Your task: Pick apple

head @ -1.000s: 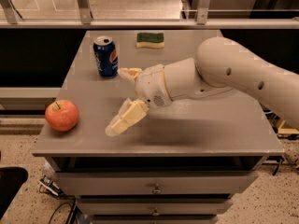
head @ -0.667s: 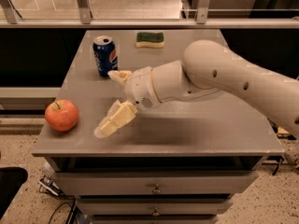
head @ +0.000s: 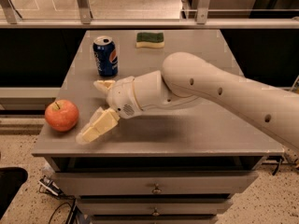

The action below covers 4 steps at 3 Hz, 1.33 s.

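The apple (head: 61, 115) is round, red-orange with a short dark stem, and sits near the front left corner of the grey table (head: 196, 129). My gripper (head: 92, 110) is open just to the right of the apple, low over the table, and apart from it. One cream finger (head: 99, 125) points toward the front left, the other (head: 104, 85) sits further back near the can. Nothing is held.
A blue soda can (head: 105, 56) stands upright behind the gripper at the back left. A green and yellow sponge (head: 150, 39) lies at the back edge. My white arm (head: 224, 94) crosses the table from the right. Drawers (head: 154, 188) sit below the front edge.
The gripper and arm have moved left across the table, closing most of the gap to the apple. The apple, can and sponge have not moved.
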Motion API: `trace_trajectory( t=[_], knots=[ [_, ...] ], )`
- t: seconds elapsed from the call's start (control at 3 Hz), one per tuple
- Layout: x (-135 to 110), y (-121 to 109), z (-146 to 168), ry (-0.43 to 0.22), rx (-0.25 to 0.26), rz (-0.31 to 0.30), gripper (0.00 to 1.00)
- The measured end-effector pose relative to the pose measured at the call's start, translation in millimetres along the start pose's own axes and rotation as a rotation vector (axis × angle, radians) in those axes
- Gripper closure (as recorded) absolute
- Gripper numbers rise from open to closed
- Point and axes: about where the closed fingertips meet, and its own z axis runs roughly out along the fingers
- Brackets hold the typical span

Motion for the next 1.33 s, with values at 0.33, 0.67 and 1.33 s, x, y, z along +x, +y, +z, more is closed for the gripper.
trace_trajectory(
  t=[0.33,0.67,1.33],
  knots=[
    [-0.7,5.3,17.1,-0.036,-0.036,0.023,0.00],
    [-7.4,10.8,26.9,-0.079,-0.063,0.015,0.00],
    [-17.4,19.0,45.3,-0.151,-0.111,-0.014,0.18]
  ],
)
